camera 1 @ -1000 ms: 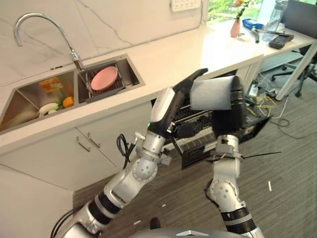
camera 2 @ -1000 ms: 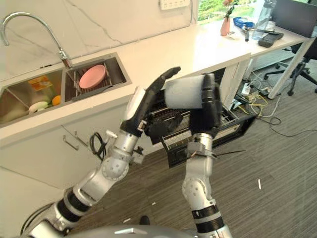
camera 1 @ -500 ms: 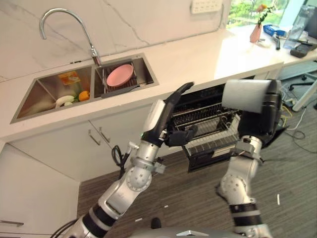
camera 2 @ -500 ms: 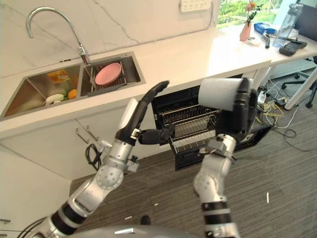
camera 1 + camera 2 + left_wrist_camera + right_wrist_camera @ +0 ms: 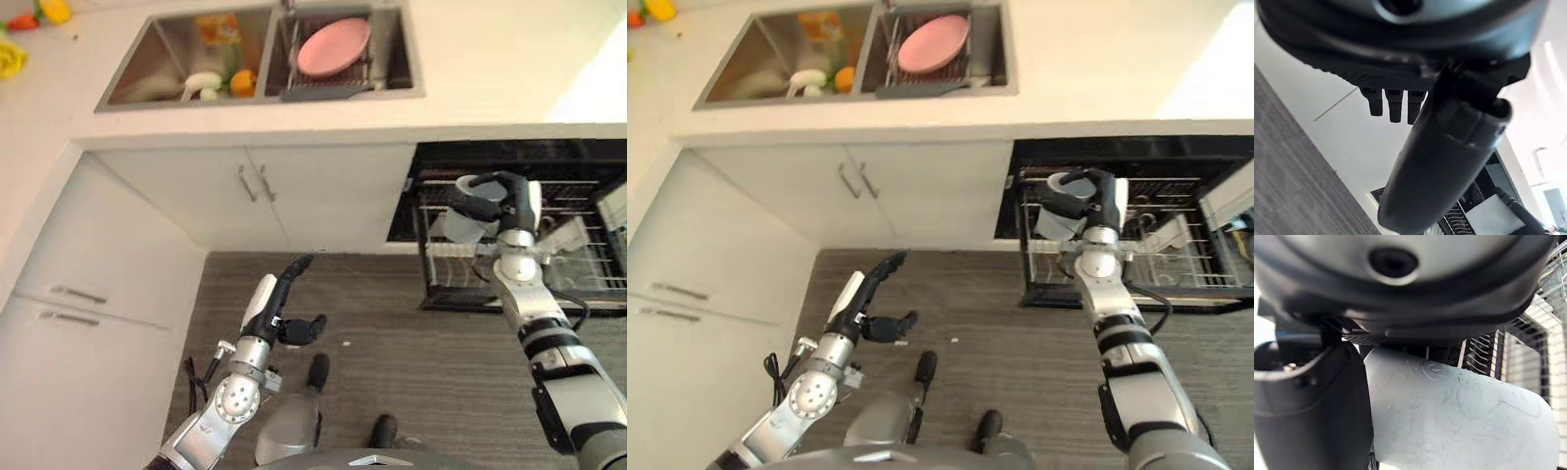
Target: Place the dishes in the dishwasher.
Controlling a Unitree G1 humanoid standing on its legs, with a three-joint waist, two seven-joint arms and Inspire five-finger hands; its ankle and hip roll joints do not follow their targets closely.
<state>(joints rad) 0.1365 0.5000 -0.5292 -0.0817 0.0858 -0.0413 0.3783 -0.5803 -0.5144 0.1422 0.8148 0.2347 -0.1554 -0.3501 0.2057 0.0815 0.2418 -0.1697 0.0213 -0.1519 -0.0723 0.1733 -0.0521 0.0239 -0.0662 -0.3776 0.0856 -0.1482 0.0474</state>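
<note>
A pale grey cup (image 5: 468, 208) is held in my right hand (image 5: 513, 201), whose fingers and thumb curl round it; the right wrist view shows the cup (image 5: 1459, 416) pressed against the palm. The cup hangs over the left end of the pulled-out dishwasher rack (image 5: 578, 262) under the counter. A pink plate (image 5: 333, 45) leans in a drain rack inside the right sink basin (image 5: 397, 54). Low over the floor, my left hand (image 5: 279, 308) has straight fingers, an outstanding thumb, and holds nothing.
The left sink basin (image 5: 157, 69) holds a carton, a white item and an orange fruit. White cabinet doors (image 5: 255, 191) with bar handles stand left of the dishwasher. White drawers (image 5: 83, 294) fill the left side. Grey wood floor (image 5: 392, 343) lies below.
The camera has tipped down sharply, so the whole picture shifted. My right hand has lowered the cup from in front of the camera to the dishwasher rack. My left hand dropped low.
</note>
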